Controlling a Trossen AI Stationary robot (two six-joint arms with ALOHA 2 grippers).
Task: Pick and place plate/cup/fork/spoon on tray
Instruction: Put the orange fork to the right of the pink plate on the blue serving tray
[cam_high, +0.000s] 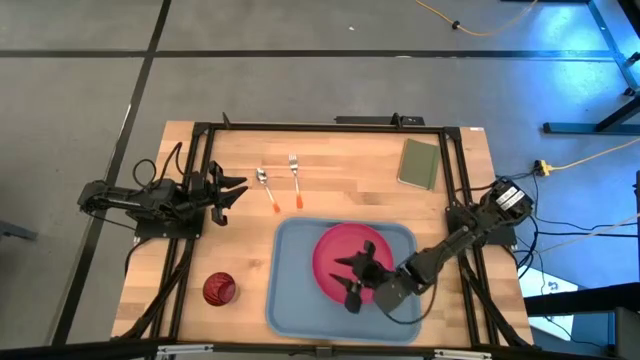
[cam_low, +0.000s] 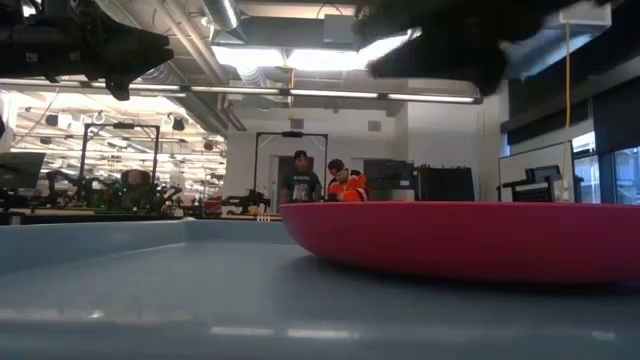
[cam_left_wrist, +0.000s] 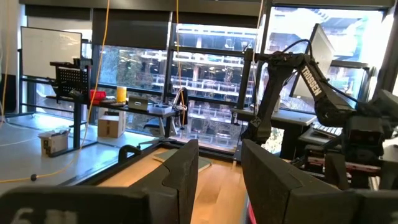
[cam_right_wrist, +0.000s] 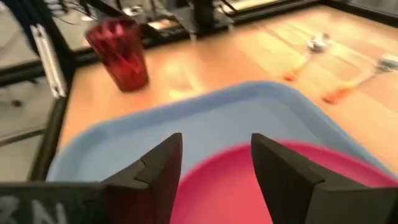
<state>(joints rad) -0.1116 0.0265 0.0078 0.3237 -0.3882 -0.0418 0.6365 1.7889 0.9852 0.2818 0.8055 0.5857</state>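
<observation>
The pink-red plate (cam_high: 338, 252) lies inside the blue tray (cam_high: 292, 300), toward its right side. The right gripper (cam_high: 352, 280) hovers over the plate's near edge, fingers spread and apparently holding nothing. The left gripper (cam_high: 232, 191) waits open near the desk's left edge. The cup (cam_high: 219, 289) stands left of the tray; spoon (cam_high: 267, 188) and fork (cam_high: 295, 178) lie behind it.
</observation>
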